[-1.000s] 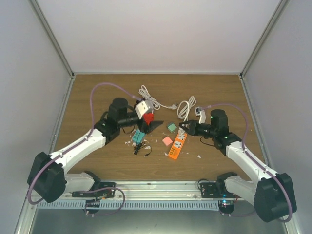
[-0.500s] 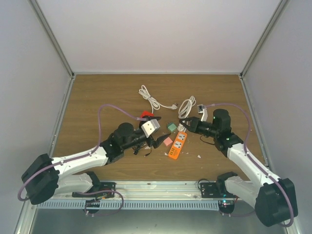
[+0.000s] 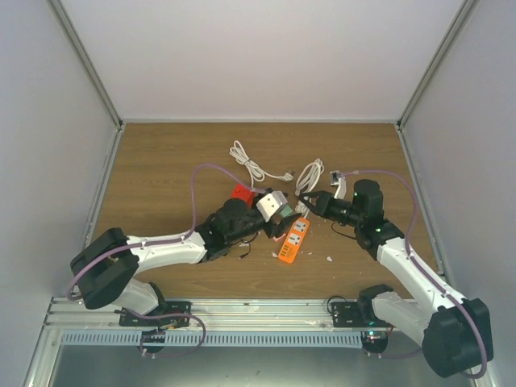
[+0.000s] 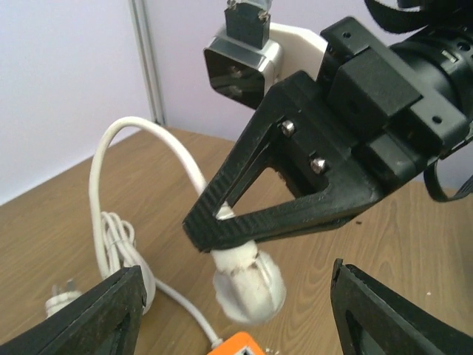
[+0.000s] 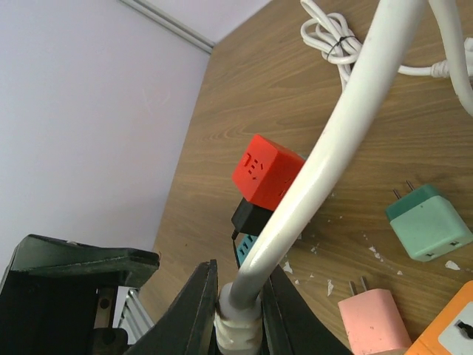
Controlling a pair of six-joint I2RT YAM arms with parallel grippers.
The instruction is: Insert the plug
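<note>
Looking at the white round-bodied plug point(image 4: 246, 283): your right gripper point(image 5: 238, 314) has it pinched between its jaws, hanging high above the far end of the orange plastic power strip point(image 3: 294, 239). In the left wrist view the plug looks apart from the strip, not in a socket. The strip lies right of table centre, nearer the near edge than the far one. The plug's white cord point(image 5: 347, 111) runs off to a tied white cord bundle point(image 3: 310, 175) on the far-edge side of the strip.

Your left gripper point(image 3: 278, 223) hangs just beside the strip on the left-edge side, jaws spread wide, its fingers point(image 4: 103, 318) gripping nothing.

Loose items on the left-edge side of the strip:
- red plastic cube adapter point(image 5: 270, 170)
- teal square plug adapter point(image 5: 429, 222)
- pink square plug adapter point(image 5: 373, 322)

A second white coiled cable point(image 3: 251, 164) lies toward the far edge, near mid-width.
</note>
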